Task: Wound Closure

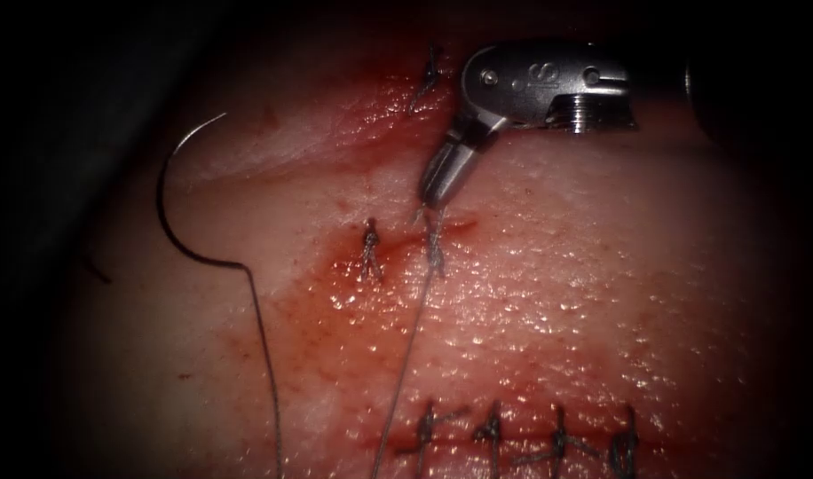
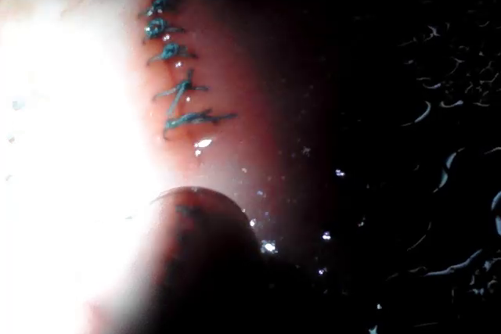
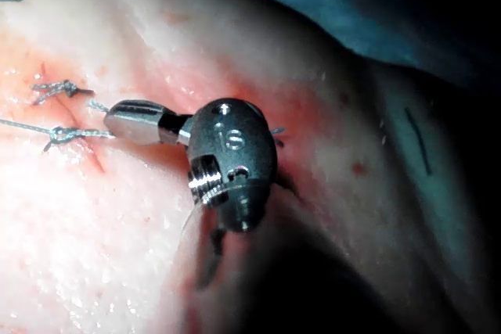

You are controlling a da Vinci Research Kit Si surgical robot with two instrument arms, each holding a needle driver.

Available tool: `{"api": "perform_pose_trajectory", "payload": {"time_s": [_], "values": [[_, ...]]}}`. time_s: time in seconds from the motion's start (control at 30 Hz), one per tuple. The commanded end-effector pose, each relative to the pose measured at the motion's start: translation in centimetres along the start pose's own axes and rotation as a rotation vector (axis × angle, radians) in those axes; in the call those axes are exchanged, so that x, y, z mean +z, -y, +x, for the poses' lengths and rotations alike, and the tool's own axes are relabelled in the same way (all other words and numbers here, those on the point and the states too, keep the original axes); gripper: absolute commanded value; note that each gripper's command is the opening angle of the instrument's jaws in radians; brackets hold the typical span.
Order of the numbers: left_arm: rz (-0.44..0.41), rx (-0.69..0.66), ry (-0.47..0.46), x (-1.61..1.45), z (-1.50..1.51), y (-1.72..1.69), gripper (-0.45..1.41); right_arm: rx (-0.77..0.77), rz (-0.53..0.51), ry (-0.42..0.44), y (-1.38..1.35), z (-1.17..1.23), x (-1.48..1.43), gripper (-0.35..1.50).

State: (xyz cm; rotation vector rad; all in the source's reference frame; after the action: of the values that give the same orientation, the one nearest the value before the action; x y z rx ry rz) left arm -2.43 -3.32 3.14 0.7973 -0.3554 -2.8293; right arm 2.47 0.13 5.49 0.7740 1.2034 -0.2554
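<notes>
My right tool (image 1: 433, 202) reaches down from the upper right, its jaws shut on the thread (image 1: 431, 226) just above a knotted stitch (image 1: 436, 255). The right wrist view shows the same jaws (image 3: 111, 124) closed at the thread (image 3: 86, 133) leading to that knot (image 3: 59, 135). A long strand (image 1: 405, 364) runs from the knot toward the lower edge. The curved needle (image 1: 164, 200) lies free on the tissue (image 1: 602, 293) far to the left, held by no tool and not in the tissue. Its own thread (image 1: 266, 355) trails downward.
A second knot (image 1: 369, 250) sits just left of the held one, amid red fluid (image 1: 335, 284). One stitch (image 1: 431, 78) lies above beside the tool's wrist. A row of several tied stitches (image 1: 522, 439) runs along the lower edge, also seen as a row of stitches (image 2: 176, 84).
</notes>
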Motion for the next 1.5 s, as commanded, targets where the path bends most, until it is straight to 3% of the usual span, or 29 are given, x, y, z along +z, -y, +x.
{"api": "perform_pose_trajectory", "payload": {"time_s": [0.03,0.4,0.67,0.83,0.97,1.0,1.1,1.17,1.3,1.4,1.5], "values": [[-0.008,0.004,-0.009,0.08,0.06,-0.07,-0.45,-0.004,-0.015,0.005,-0.1,-0.02,0.04,-0.35],[-0.072,0.044,-0.049,0.28,0.23,-0.32,-0.45,-0.01,-0.153,0.039,-0.37,-0.16,-0.12,-0.35],[-0.081,0.045,-0.074,0.34,0.27,-0.38,-0.45,-0.015,-0.245,0.097,-0.38,-0.3,-0.2,-0.35],[-0.092,0.043,-0.091,0.33,0.26,-0.2,-0.45,-0.015,-0.23,0.099,-0.28,-0.34,-0.04,-0.35],[-0.024,0.022,-0.093,0.26,0.16,0.23,-0.45,-0.012,-0.249,0.013,-0.19,-0.26,0.06,-0.35],[-0.007,0.026,-0.094,0.23,0.13,0.32,-0.45,-0.011,-0.256,-0.007,-0.18,-0.23,0.06,-0.28],[0.058,0.029,-0.076,0.14,0.01,0.68,-0.45,0.0,-0.32,-0.075,-0.11,-0.14,0.02,0.54],[0.116,0.026,-0.059,0.07,-0.08,0.93,-0.45,0.013,-0.355,-0.092,-0.05,-0.07,-0.02,0.81],[0.226,0.019,-0.016,-0.12,-0.35,1.55,-0.45,0.072,-0.485,-0.179,0.14,0.12,-0.28,1.1],[0.25,0.028,-0.002,-0.16,-0.42,1.76,-0.45,0.077,-0.606,-0.171,0.18,0.19,-0.46,1.3],[0.271,0.018,-0.003,-0.17,-0.48,2.07,-0.45,0.082,-0.697,-0.177,0.35,0.22,-0.58,1.33]]}}
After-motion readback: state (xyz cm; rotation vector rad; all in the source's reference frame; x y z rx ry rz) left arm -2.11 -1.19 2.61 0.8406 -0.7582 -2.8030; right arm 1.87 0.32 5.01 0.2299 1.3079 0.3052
